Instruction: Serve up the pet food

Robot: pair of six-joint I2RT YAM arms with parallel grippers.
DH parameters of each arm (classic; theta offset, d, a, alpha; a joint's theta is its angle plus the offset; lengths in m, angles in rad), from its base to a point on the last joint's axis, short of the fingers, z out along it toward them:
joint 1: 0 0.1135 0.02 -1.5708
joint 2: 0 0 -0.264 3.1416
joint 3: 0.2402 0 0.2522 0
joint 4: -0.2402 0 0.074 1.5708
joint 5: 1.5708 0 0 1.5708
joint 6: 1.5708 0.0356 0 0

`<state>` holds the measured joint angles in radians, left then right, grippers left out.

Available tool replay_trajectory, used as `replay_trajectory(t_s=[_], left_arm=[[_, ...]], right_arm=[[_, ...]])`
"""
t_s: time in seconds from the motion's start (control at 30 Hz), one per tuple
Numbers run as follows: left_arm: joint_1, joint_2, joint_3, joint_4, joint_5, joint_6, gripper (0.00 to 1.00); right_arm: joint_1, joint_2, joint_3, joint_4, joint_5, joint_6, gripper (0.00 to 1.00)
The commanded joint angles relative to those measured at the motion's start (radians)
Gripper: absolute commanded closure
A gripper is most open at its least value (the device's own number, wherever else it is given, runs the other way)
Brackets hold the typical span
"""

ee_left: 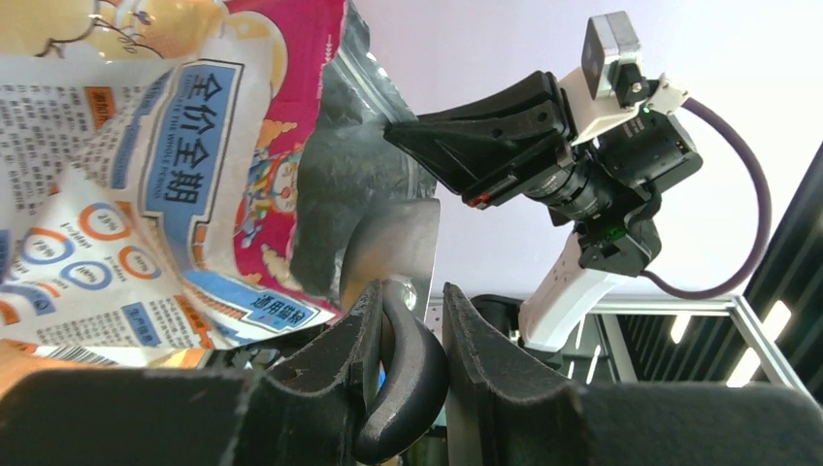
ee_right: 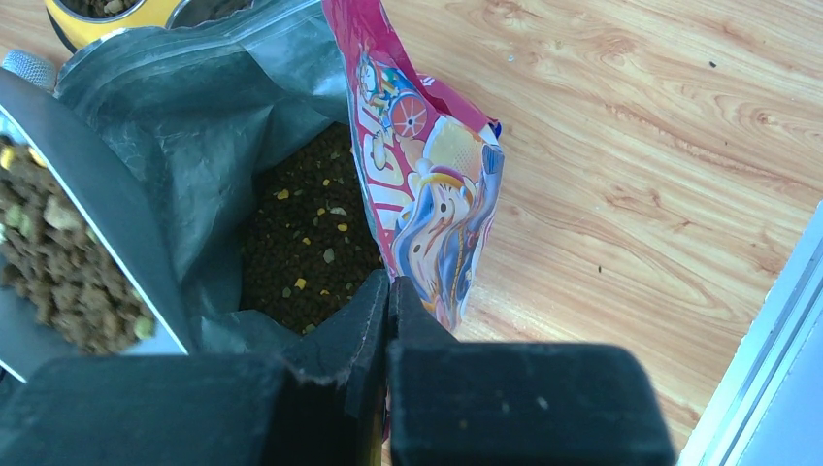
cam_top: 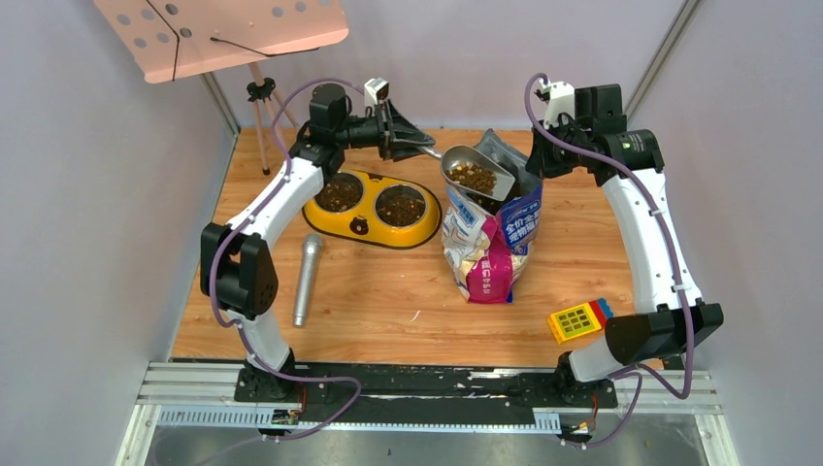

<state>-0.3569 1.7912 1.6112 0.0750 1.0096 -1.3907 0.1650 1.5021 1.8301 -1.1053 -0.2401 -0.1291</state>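
Note:
The cat food bag (cam_top: pixel 490 243) stands open at the table's middle, with brown pet food (ee_right: pixel 301 243) inside it. My left gripper (cam_top: pixel 415 142) is shut on the black handle (ee_left: pixel 412 359) of the grey metal scoop (cam_top: pixel 477 175). The scoop is level over the bag's mouth and holds a heap of pet food (cam_top: pixel 474 176). My right gripper (ee_right: pixel 390 283) is shut on the bag's rim (ee_right: pixel 427 184) and holds the mouth open. In the right wrist view the loaded scoop (ee_right: pixel 58 262) is at the left edge.
A yellow double-bowl feeder (cam_top: pixel 359 226) lies left of the bag, with pet food in both bowls. A silver microphone-shaped object (cam_top: pixel 308 279) lies in front of it. A yellow and blue toy (cam_top: pixel 579 320) sits near the right arm's base. A pink stand (cam_top: pixel 223 29) rises at the back left.

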Motion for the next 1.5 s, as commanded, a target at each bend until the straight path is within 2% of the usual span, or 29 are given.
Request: replay_trajectory(t_s=[0.0, 0.27, 0.43, 0.6, 0.77, 1.07, 1.47], left_arm=[[0.079, -0.109, -0.038, 0.065, 0.057, -0.01, 1.0], [-0.007, -0.071, -0.004, 0.077, 0.049, -0.022, 1.0], [0.028, -0.073, 0.006, 0.096, 0.052, -0.026, 1.0], [-0.003, 0.017, 0.119, 0.059, 0.047, 0.006, 1.0], [0.008, 0.017, 0.116, 0.044, 0.057, 0.02, 1.0], [0.098, -0.041, 0.084, 0.056, 0.022, 0.004, 1.0], [0.238, -0.153, -0.098, 0.065, 0.008, -0.019, 1.0]], right_arm=[[0.0, -0.031, 0.031, 0.069, 0.006, -0.006, 1.0], [-0.001, -0.017, 0.048, 0.069, -0.002, -0.002, 1.0], [0.001, -0.022, 0.054, 0.067, 0.004, -0.008, 1.0], [0.0, -0.018, 0.041, 0.065, -0.008, -0.008, 1.0], [-0.001, -0.01, 0.063, 0.065, -0.007, -0.007, 1.0], [-0.001, 0.003, 0.07, 0.066, -0.019, -0.008, 1.0], [0.0, 0.01, 0.071, 0.069, -0.028, 0.001, 1.0]])
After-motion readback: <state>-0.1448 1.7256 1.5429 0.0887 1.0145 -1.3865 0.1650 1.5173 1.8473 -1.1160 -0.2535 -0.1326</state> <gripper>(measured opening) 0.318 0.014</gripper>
